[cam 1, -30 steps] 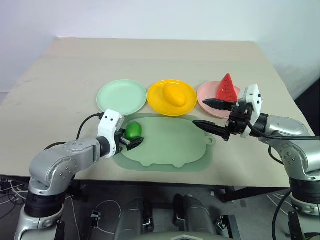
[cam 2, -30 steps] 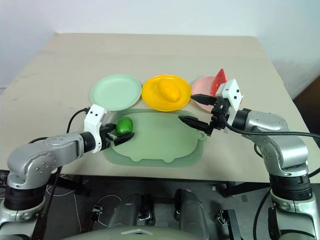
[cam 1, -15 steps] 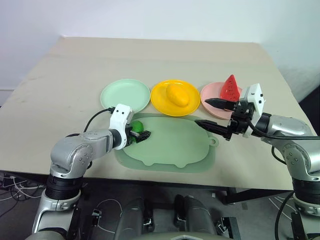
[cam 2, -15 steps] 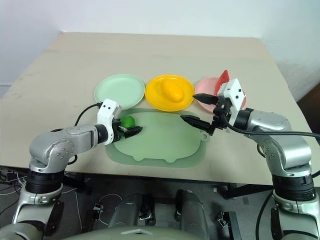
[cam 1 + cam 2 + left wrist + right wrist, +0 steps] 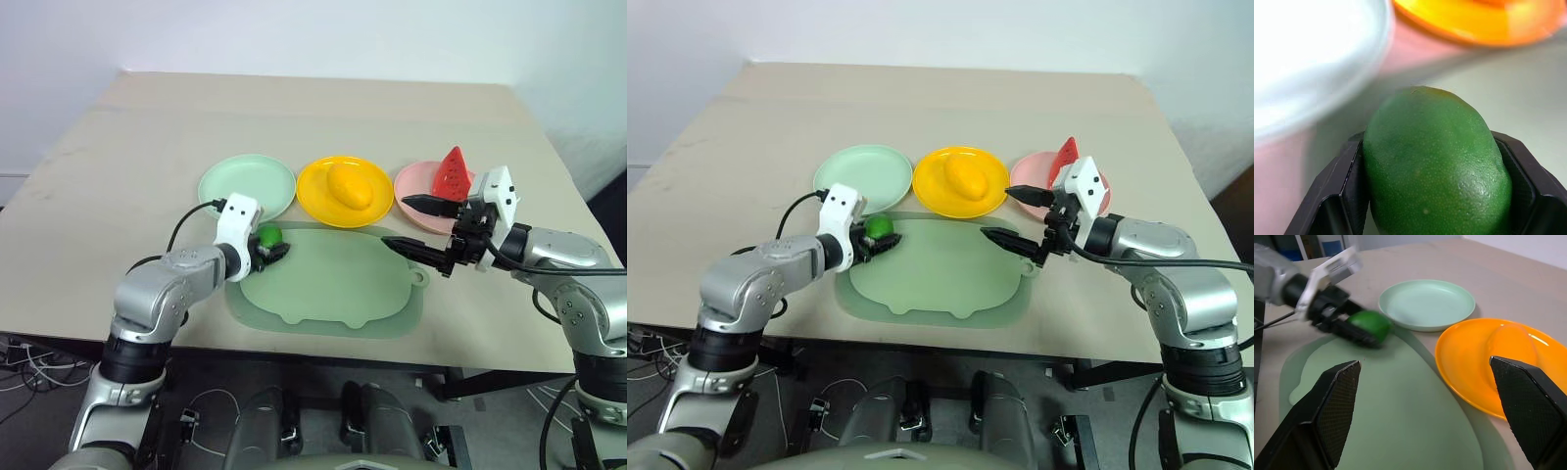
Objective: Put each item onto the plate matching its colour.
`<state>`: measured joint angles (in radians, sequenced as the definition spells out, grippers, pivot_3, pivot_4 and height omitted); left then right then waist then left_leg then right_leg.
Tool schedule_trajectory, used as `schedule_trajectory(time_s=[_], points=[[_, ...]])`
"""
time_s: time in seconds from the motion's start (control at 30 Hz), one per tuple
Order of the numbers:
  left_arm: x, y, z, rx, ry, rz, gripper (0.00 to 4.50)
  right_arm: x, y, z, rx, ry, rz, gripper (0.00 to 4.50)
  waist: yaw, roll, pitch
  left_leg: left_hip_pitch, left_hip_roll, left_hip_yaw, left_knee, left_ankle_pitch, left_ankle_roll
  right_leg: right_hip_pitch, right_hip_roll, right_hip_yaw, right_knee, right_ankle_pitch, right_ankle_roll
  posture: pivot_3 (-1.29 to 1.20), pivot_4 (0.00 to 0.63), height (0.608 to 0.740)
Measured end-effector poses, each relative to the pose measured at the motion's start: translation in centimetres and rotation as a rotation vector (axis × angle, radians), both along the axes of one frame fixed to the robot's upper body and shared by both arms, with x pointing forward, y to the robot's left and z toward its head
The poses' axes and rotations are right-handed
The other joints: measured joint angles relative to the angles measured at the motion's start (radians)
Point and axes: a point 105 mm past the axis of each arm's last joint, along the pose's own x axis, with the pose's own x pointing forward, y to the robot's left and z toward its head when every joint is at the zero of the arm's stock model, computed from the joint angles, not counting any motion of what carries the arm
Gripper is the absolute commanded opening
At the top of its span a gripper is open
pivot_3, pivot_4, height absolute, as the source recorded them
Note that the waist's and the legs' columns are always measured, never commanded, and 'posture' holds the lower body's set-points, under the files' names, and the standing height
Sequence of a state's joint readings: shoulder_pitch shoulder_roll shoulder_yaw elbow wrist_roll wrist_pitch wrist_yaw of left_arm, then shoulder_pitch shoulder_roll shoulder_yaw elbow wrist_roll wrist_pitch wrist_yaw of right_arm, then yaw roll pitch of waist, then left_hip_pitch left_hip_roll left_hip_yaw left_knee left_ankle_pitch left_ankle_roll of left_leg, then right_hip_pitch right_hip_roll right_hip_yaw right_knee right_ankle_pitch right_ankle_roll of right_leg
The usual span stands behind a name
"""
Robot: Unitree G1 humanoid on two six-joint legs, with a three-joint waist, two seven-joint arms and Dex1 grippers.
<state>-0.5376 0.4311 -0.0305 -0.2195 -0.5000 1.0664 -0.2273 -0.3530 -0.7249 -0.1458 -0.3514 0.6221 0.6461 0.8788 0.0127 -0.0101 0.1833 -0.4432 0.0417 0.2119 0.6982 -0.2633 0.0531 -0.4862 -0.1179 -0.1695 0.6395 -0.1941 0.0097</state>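
there were three plates: a green plate [image 5: 247, 185], a yellow plate [image 5: 344, 191] with the mango [image 5: 350, 184] on it, and a pink plate [image 5: 430, 185] with the watermelon [image 5: 452, 172]. one lime [image 5: 268, 236] sat squeezed in the left gripper [image 5: 271, 251], at the mat's [image 5: 333, 284] edge near the green plate. a second before, those fingers were wide around it. the right gripper [image 5: 411, 223] stayed wide and held nothing.

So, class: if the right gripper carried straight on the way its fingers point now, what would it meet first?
Probably the green plate. The right gripper, jaws open, points across the green mat toward it, and nothing stands between. Depth is uncertain, so it might pass just above.
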Motion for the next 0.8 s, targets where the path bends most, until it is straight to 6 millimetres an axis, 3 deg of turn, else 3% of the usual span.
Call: schedule_trajectory(time_s=[0.17, 0.33, 0.53, 0.8], points=[[2.2, -0.7, 2.9, -0.019, -0.099, -0.042, 2.97, -0.2, 0.4, 0.0, 0.015, 0.008, 0.014, 4.5, 0.001, 0.0, 0.0, 0.0, 0.0, 0.0, 0.0, 0.0, 0.0, 0.0, 0.0, -0.001, 0.0, 0.0, 0.0, 0.0, 0.15, 0.696], [5.1, -1.0, 3.8, 0.006, -0.132, 0.014, 2.97, -0.2, 0.9, 0.1, 0.024, 0.012, 0.027, 4.5, 0.0, 0.0, 0.0, 0.0, 0.0, 0.0, 0.0, 0.0, 0.001, 0.0, 0.0, -0.001, 0.0, 0.001, 0.001, 0.0, 0.15, 0.696], [5.8, -1.3, 5.3, -0.014, -0.161, 0.045, 2.97, -0.3, 1.1, -0.1, 0.025, 0.02, 0.026, 4.5, -0.001, -0.001, 0.001, 0.0, 0.0, 0.0, 0.0, -0.001, 0.001, 0.0, 0.001, -0.001, 0.0, 0.002, 0.003, 0.0, 0.15, 0.696], [8.8, 2.6, 2.5, 0.114, -0.09, 0.29, 2.97, -0.2, 1.0, -0.3, 0.025, 0.024, 0.021, 4.5, 0.001, -0.003, 0.002, -0.001, 0.0, 0.0, 0.001, -0.001, 0.002, 0.0, 0.0, -0.001, 0.001, 0.002, 0.003, 0.0, 0.15, 0.696]])
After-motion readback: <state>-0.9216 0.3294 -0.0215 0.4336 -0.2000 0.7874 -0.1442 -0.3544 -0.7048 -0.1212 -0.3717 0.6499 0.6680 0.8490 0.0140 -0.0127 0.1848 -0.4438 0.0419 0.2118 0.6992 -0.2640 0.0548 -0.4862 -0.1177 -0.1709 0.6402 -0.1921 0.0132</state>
